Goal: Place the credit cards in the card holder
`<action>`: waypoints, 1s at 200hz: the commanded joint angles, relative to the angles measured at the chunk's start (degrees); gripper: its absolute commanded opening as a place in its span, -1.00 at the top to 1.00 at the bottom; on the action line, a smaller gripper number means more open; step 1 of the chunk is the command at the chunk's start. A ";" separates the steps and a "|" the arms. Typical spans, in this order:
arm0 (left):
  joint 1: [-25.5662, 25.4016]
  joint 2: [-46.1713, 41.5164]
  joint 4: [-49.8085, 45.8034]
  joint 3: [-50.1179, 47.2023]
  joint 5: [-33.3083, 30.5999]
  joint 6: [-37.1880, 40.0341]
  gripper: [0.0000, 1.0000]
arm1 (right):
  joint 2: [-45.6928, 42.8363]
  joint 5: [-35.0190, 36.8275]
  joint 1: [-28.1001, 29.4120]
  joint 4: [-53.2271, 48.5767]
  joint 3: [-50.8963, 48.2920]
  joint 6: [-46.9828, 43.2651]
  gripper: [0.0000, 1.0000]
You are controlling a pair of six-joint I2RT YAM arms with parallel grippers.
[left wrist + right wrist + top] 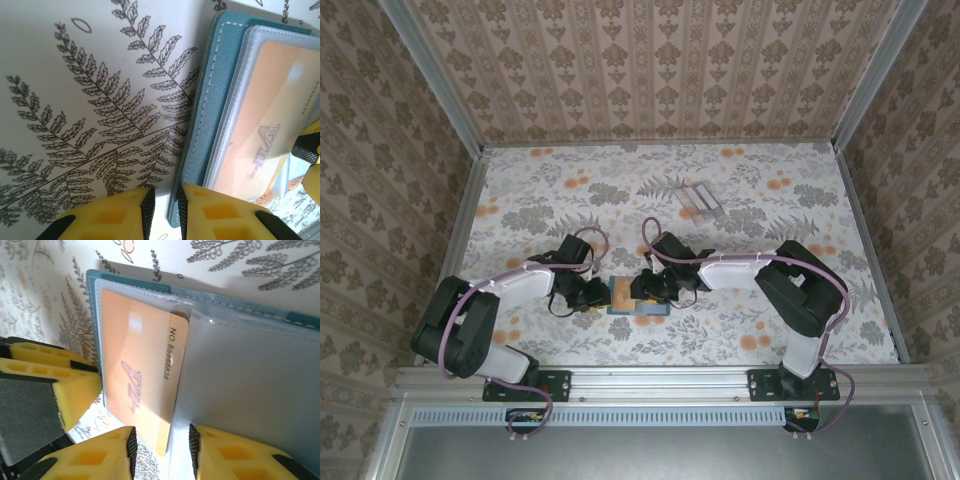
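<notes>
on floral table (pixel 740 200) — patterned wallpaper walls (pixel 650 60)

Both arms were black and white, with purple cables looping along them. The left claw (pixel 162 212) and right claw (pixel 161 452) had yellow fingers with black pads.

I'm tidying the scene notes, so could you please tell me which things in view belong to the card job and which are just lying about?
Belong to the job:
- card holder, lying open
- orange card, partly in its clear sleeve
- left claw, open around the holder's edge
- right claw, open around the orange card

Just lying about:
- pale things, farther back on the table; the floral tablecloth
</notes>
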 commanded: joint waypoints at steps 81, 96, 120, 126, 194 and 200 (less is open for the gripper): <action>-1.95 3.94 9.02 -2.52 1.65 0.17 0.57 | 3.72 4.41 2.84 -6.22 5.73 -2.27 0.66; -1.95 4.14 9.03 -2.33 1.77 0.34 0.57 | 4.62 4.60 3.14 -6.39 6.50 -2.29 0.68; -2.03 3.99 9.84 -2.62 2.24 -0.21 0.57 | 5.78 4.75 3.96 -5.68 7.48 -2.02 0.70; -2.04 3.98 10.30 -2.72 2.46 -0.35 0.57 | 5.97 4.77 4.09 -5.31 7.63 -2.03 0.70; -1.64 0.16 6.76 -2.83 1.03 0.13 0.43 | -2.90 9.41 4.33 -7.82 5.60 -5.54 0.57; -1.60 -0.89 6.53 -3.13 0.63 -0.07 0.37 | -4.22 10.74 4.37 -9.40 5.49 -6.30 0.55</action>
